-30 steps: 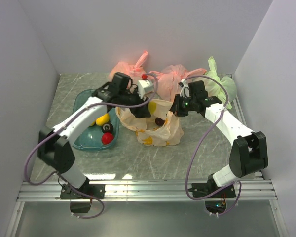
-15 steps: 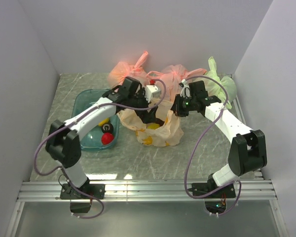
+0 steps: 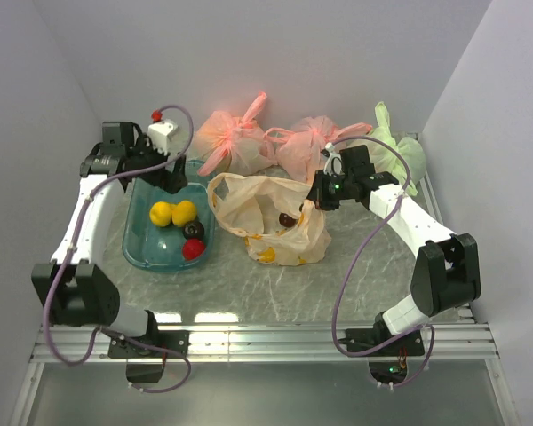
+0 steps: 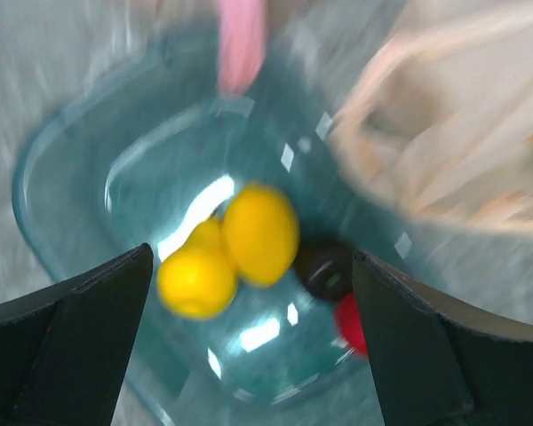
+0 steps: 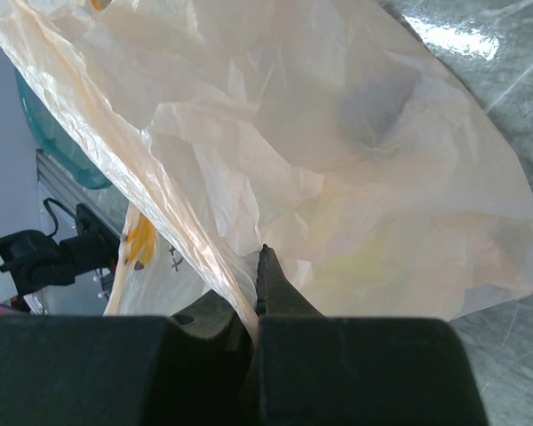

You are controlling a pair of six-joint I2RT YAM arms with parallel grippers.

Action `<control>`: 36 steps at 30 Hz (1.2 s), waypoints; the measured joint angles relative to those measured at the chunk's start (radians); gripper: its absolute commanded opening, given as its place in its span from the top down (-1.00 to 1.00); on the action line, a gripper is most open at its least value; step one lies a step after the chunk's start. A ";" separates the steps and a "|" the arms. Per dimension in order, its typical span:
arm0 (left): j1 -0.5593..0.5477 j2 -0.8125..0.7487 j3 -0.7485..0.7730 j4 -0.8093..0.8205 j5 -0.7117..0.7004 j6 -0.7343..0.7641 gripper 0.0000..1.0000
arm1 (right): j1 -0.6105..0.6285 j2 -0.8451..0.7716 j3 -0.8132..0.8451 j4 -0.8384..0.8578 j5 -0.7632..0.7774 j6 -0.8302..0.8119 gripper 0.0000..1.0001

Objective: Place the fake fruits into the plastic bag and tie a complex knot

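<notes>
Left claw (image 4: 250, 257) hangs above a teal tray (image 3: 144, 253), its two dark fingers (image 4: 80, 346) spread wide apart with nothing between them. In the overhead view the left arm reaches up along the left side of the tabletop (image 3: 355, 275) and bends in over the tray's far end.

Four fruits lie in the tray. Two yellow fruits (image 3: 185, 211) sit side by side, touching. A black fruit (image 3: 194, 229) rests just beside them, and a red fruit (image 3: 193, 249) lies against it on the near side. The left wrist view is blurred, but it shows the same four from above.

Right claw (image 3: 314, 197) is clamped on the right edge of the bag (image 3: 249, 191). Its wrist view shows the thin film pinched between the two closed fingers, with the rest of the bag spreading away in soft folds.

The bag is pale peach and translucent. It sits in the middle of the tabletop, just right of the tray, with its mouth open and facing up. A dark fruit (image 3: 287, 219) shows inside it near the right wall. Yellow patches show low in the bag, though it is unclear whether these are fruits or printed marks.

Two knotted pink bags (image 3: 235, 142) stand at the back, and a green bag (image 3: 398, 153) stands behind the right arm.
</notes>
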 measured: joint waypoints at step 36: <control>0.106 0.511 -0.007 -0.133 -0.162 0.328 0.25 | 0.000 0.020 0.016 -0.021 -0.017 -0.033 1.00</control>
